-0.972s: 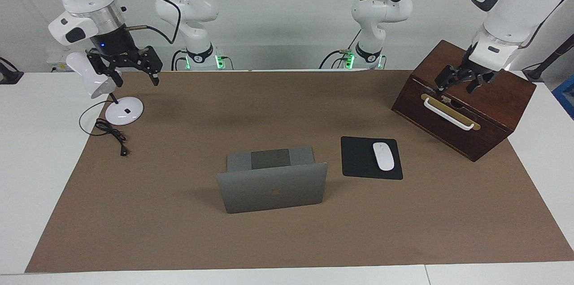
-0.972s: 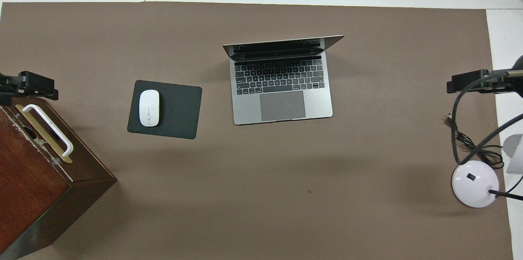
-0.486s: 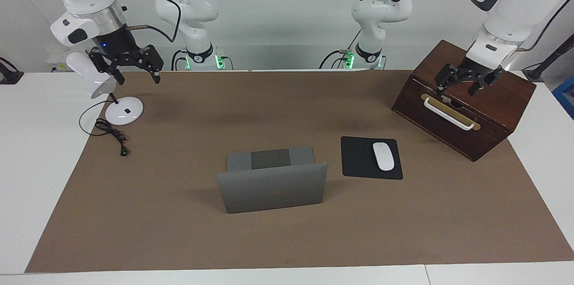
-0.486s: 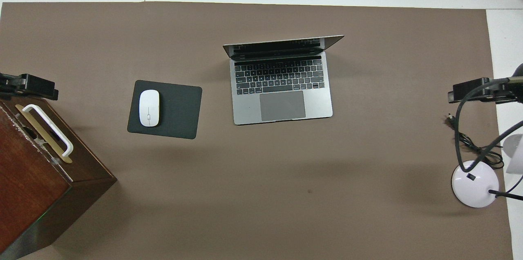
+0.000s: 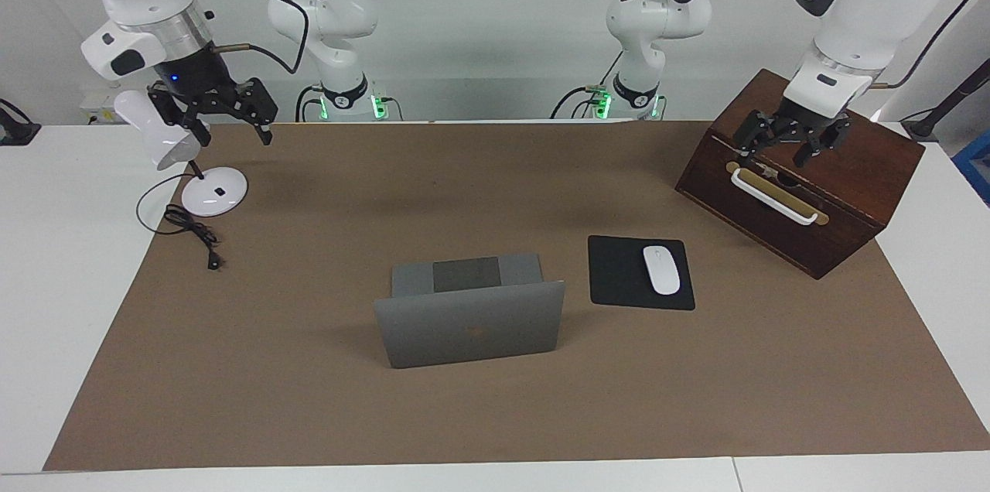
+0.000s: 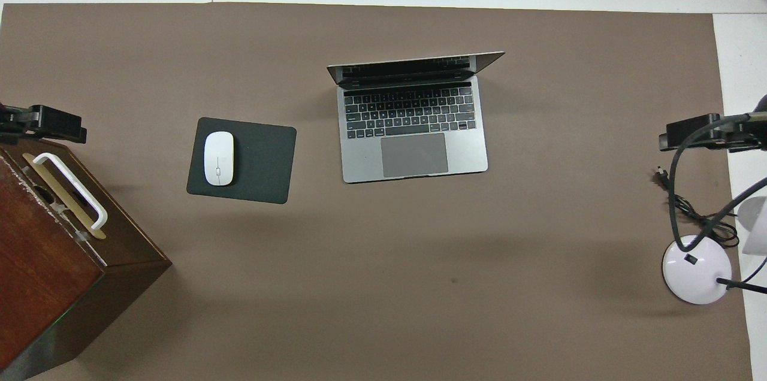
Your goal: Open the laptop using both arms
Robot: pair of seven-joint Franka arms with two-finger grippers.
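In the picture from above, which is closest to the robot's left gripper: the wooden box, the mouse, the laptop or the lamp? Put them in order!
From the left gripper, over the box:
1. Wooden box, right under it at the left arm's end.
2. Mouse, on the black pad.
3. Laptop, mid-table, lid up.
4. Lamp, at the right arm's end.

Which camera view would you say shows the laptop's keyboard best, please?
The overhead view shows it best: the laptop is open toward that camera, so the keys and trackpad are plainly laid out. The facing view shows only the back of the raised lid and a strip of the base with the trackpad; the lid hides the keys.
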